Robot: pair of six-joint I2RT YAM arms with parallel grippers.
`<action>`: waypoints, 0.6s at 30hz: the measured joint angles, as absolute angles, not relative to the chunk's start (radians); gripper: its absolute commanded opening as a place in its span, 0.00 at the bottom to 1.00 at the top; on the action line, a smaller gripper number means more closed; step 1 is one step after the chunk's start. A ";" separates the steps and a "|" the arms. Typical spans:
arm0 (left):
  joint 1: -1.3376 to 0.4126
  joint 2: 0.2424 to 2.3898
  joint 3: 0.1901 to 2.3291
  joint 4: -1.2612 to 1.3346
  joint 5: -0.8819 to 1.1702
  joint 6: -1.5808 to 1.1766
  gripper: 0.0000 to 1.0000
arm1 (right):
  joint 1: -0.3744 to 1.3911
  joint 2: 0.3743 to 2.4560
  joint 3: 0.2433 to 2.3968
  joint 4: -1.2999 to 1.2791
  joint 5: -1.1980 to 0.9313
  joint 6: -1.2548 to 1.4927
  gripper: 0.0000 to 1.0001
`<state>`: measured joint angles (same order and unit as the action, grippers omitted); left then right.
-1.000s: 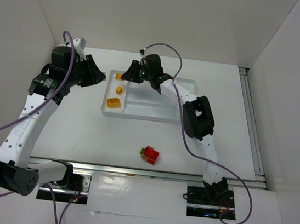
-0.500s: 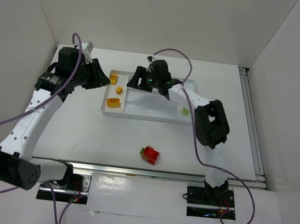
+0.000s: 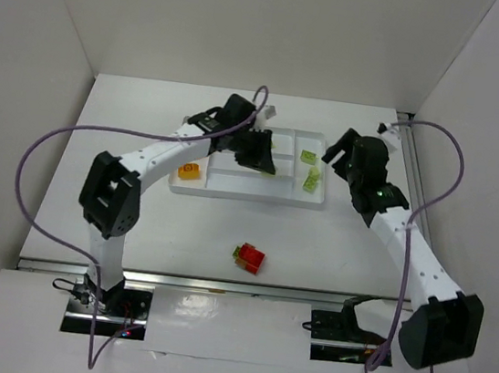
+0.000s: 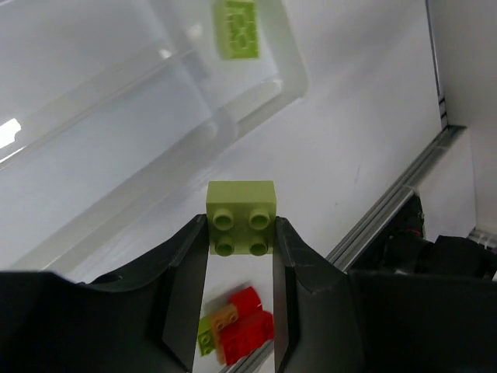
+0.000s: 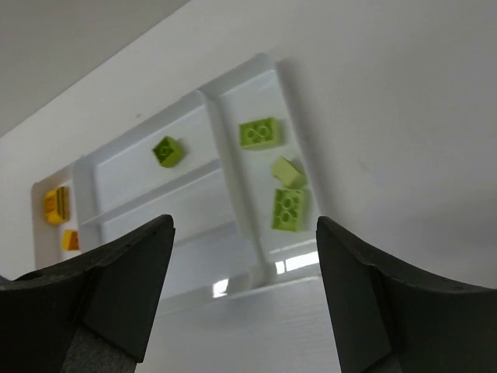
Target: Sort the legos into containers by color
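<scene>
Left tool (image 4: 240, 235), stretched over the tray (image 3: 248, 196), clamps a lime brick (image 4: 241, 211); right tool (image 5: 245, 233) apart, seemingly raised.

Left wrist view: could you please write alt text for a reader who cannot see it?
The left end effector grips a lime green square plastic brick. Behind it lies a white plastic tray holding another lime green brick; red plastic bricks lie on the table below.
</scene>
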<state>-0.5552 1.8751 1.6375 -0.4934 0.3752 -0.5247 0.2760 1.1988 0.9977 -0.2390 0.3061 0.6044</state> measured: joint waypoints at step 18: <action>-0.675 2.469 2.313 -0.448 0.262 -0.558 0.88 | 0.241 0.651 0.859 -0.533 0.658 0.716 0.83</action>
<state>-0.6754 2.4691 2.3131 -0.4480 0.2615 -0.5575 0.2413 0.6514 0.8585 -0.5327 0.6579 0.7158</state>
